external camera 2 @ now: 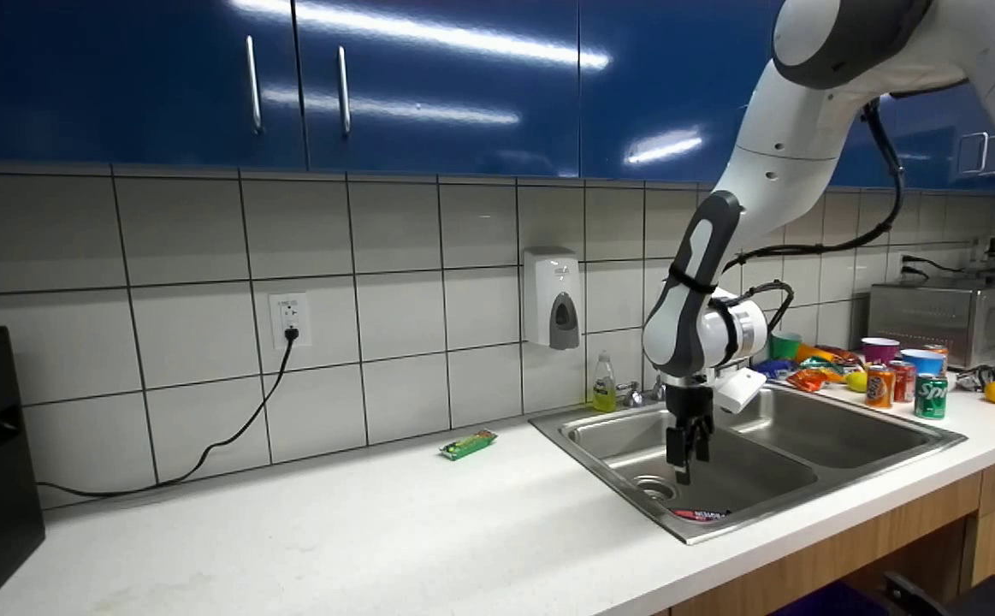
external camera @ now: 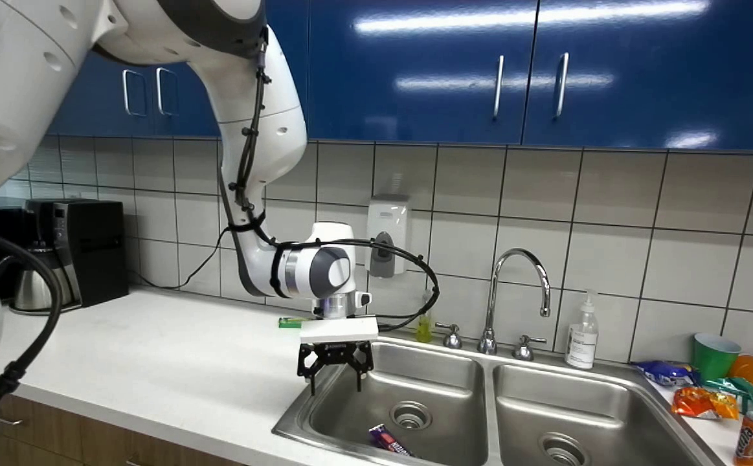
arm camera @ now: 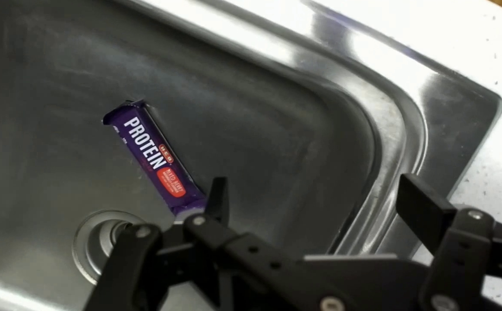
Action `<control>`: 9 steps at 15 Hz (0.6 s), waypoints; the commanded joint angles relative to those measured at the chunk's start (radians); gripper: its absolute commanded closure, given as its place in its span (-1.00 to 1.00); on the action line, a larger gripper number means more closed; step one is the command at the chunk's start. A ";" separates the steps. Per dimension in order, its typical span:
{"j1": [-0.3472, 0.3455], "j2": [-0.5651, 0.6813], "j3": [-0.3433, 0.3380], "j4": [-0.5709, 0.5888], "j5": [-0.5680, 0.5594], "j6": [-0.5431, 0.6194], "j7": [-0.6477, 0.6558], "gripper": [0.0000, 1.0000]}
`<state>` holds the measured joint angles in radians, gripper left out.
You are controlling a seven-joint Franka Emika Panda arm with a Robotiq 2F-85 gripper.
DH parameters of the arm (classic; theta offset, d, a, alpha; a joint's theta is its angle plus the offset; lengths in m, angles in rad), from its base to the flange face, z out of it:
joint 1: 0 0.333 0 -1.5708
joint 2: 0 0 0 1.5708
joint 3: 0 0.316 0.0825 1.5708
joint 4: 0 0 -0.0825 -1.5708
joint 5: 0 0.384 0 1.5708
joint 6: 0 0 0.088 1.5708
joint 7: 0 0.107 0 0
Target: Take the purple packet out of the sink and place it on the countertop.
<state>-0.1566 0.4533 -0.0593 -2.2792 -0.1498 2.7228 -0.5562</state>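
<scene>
One purple packet (arm camera: 152, 156) lies in sink (arm camera: 251, 125) near drain (external camera: 410, 415), gripper (external camera: 336, 390) hanging above the sink, spread wide.

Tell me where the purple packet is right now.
The purple packet lies in the sink, near the drain, left of centre in the wrist view.

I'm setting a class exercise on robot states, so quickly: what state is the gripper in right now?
Gripper: open, jaws well apart, holding nothing; the purple packet lies in the sink.
</scene>
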 commanded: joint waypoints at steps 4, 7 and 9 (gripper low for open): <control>-0.052 0.139 0.019 0.124 -0.036 0.035 -0.011 -1.00; -0.054 0.192 0.011 0.174 -0.053 0.046 -0.003 -1.00; -0.056 0.227 0.009 0.208 -0.062 0.051 -0.001 -1.00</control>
<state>-0.1894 0.6248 -0.0598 -2.1337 -0.1747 2.7601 -0.5563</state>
